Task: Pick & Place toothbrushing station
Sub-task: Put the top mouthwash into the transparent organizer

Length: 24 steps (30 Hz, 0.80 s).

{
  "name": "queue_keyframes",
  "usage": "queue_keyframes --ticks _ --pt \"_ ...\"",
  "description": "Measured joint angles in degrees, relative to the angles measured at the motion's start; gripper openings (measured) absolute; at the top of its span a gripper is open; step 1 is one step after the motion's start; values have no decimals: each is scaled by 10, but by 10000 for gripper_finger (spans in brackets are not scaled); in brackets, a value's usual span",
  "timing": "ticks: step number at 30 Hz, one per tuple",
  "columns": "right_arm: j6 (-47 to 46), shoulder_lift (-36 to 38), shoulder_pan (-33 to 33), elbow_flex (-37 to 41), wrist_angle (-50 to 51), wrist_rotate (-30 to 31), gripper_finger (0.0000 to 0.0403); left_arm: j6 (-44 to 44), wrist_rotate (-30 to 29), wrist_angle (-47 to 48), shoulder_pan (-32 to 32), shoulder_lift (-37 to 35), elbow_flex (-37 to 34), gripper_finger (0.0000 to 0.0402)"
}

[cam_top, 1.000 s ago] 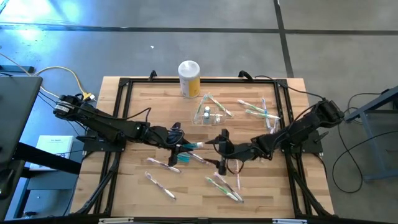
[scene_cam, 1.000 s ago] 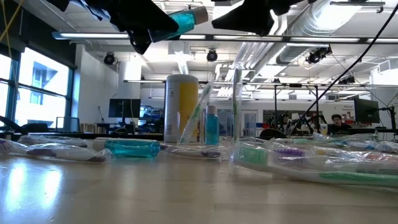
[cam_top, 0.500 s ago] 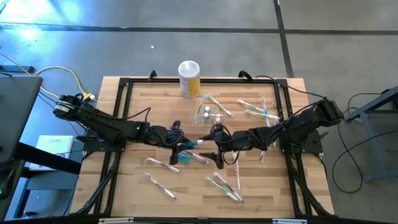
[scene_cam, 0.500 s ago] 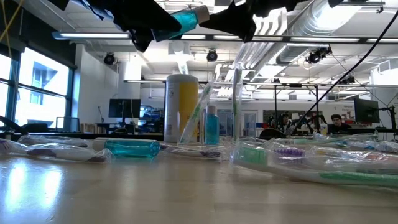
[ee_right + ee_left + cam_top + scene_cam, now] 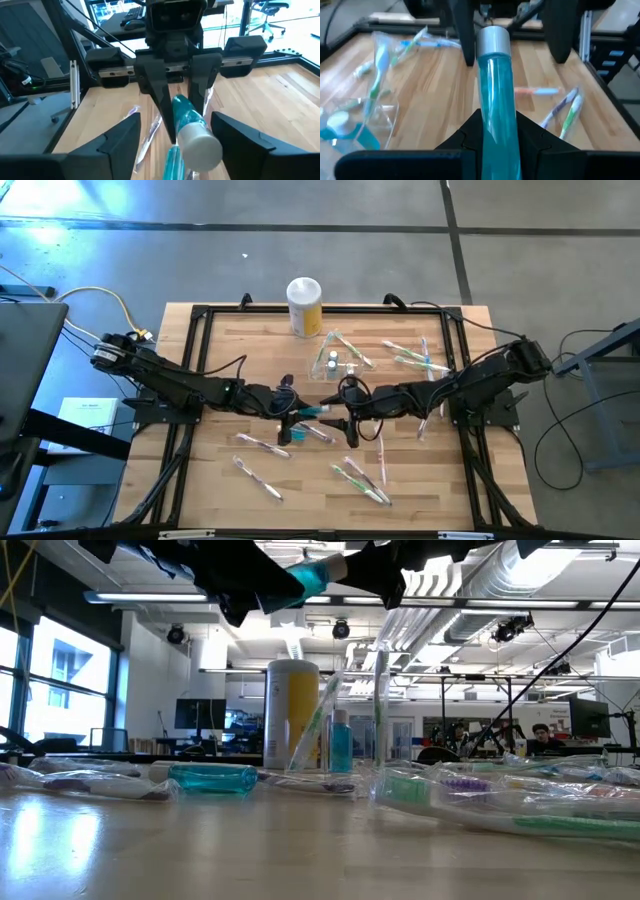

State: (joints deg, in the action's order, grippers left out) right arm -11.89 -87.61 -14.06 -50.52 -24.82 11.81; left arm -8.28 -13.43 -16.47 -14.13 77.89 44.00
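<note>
No writing is readable anywhere. Mid-frame in the high view, the left gripper (image 5: 296,418) is reaching in from the left, its jaws clamped on a teal tube (image 5: 496,107) with a silver cap (image 5: 493,39). The right gripper (image 5: 335,420) is stretching in from the right, its fingers (image 5: 120,137) standing apart on either side of the cap. The holder (image 5: 334,362) is sitting just above them, below the yellow canister (image 5: 304,305), with packaged toothbrushes (image 5: 365,480) lying around the table (image 5: 220,490).

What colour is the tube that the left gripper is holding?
The tube is clear teal-blue with a silver cap, seen best in the left wrist view.
</note>
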Motion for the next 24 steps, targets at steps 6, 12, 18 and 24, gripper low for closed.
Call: queue_keyframes --ticks 6,12,18,24 --pt "2 0 0 0 1 2 218 10 2 -22 4 8 1 61" --pt "2 0 0 0 8 1 201 10 6 -36 6 8 1 61" --pt "2 0 11 0 13 -2 161 10 4 -35 7 8 1 61" --pt "22 0 15 0 14 -3 89 11 4 -29 6 8 1 61"
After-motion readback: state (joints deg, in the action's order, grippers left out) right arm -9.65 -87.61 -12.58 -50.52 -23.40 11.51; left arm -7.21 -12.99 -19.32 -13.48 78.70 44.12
